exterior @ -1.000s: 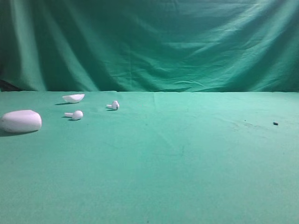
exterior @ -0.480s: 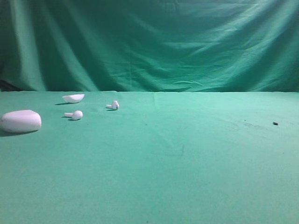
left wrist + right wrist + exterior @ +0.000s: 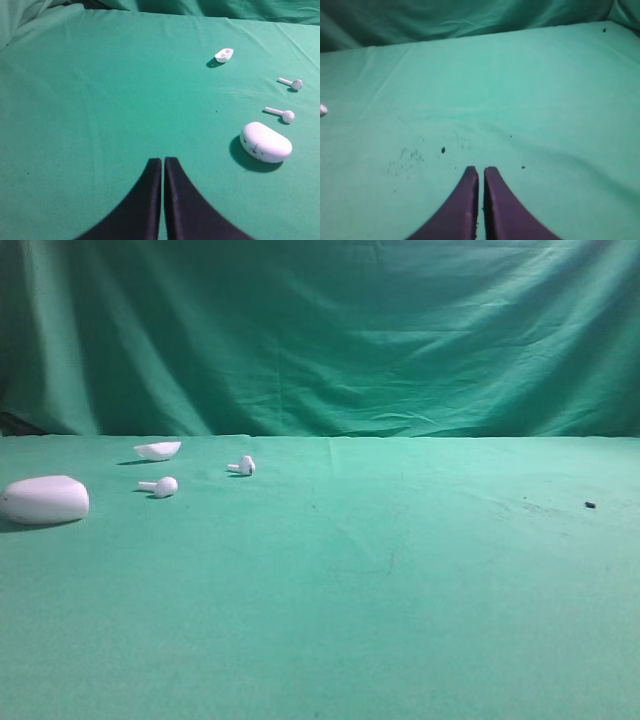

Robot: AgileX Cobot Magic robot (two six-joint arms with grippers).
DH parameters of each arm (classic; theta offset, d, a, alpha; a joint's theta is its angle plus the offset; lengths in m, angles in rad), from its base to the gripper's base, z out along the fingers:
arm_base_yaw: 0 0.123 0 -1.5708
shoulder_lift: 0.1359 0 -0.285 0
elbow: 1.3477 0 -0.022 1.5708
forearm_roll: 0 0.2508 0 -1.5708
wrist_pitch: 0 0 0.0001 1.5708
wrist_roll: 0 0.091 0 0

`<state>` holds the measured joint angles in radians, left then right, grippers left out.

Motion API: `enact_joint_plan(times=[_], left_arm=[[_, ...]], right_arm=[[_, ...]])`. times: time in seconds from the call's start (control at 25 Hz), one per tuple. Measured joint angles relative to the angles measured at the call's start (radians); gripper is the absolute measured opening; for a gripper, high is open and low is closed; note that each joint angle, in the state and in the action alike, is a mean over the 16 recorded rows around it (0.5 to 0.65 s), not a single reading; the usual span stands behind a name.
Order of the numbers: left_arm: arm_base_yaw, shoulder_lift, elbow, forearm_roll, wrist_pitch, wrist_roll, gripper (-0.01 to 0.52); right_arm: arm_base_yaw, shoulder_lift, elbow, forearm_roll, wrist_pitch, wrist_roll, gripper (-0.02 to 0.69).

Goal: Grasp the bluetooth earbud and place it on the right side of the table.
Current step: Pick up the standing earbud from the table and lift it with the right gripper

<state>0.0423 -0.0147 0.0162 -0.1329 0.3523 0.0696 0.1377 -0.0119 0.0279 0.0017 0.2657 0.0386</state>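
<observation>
Table: we see a wide flat stretch of green cloth filling the lower half of the exterior high view, with faint creases running across the middle.
Backdrop: a green drape of the same colour hangs in folds across the upper half of the frame and meets the cloth along a straight line.
Bluetooth earbud: it lies on its side in the left part of the frame, stem pointing left, just right of the big case; in the left wrist view it sits at the right edge, above the case.
Second earbud: a look-alike lies a little further right and further back, apart from the first; we cannot tell from the pictures which of the two the task means.
Case: a large white oval rests at the far left edge, throwing a dark shadow.
Shell: a shallow white bowl-like piece lies near the back edge, upper left.
Dark speck: a small dark bit sits at the far right.
Left gripper: we see its two black fingers pressed together, holding nothing, at the bottom centre of its view.
Right gripper: its fingers are likewise closed on nothing, above cloth with scattered dark specks.
</observation>
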Motion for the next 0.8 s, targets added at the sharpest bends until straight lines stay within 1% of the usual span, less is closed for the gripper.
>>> enact_joint_plan(times=[0.12, 0.32, 0.44, 0.52, 0.6, 0.68, 0.8], left_arm=[[0.000, 0.000, 0.000, 0.000, 0.000, 0.000, 0.000], [0.000, 0.000, 0.000, 0.000, 0.000, 0.000, 0.000], [0.000, 0.000, 0.000, 0.000, 0.000, 0.000, 0.000], [0.000, 0.000, 0.000, 0.000, 0.000, 0.000, 0.000], [0.000, 0.000, 0.000, 0.000, 0.000, 0.000, 0.000], [0.000, 0.000, 0.000, 0.000, 0.000, 0.000, 0.000], [0.000, 0.000, 0.000, 0.000, 0.000, 0.000, 0.000]], right_arm=[[0.000, 0.000, 0.000, 0.000, -0.109, 0.001, 0.000], [0.000, 0.000, -0.003, 0.033, -0.347, -0.001, 0.000], [0.000, 0.002, -0.029, 0.072, -0.422, -0.015, 0.000], [0.000, 0.012, -0.063, 0.098, -0.418, -0.026, 0.000], [0.000, 0.035, -0.107, 0.122, -0.372, -0.037, 0.000], [0.000, 0.070, -0.159, 0.142, -0.294, -0.050, 0.000], [0.000, 0.145, -0.244, 0.165, -0.135, -0.072, 0.000]])
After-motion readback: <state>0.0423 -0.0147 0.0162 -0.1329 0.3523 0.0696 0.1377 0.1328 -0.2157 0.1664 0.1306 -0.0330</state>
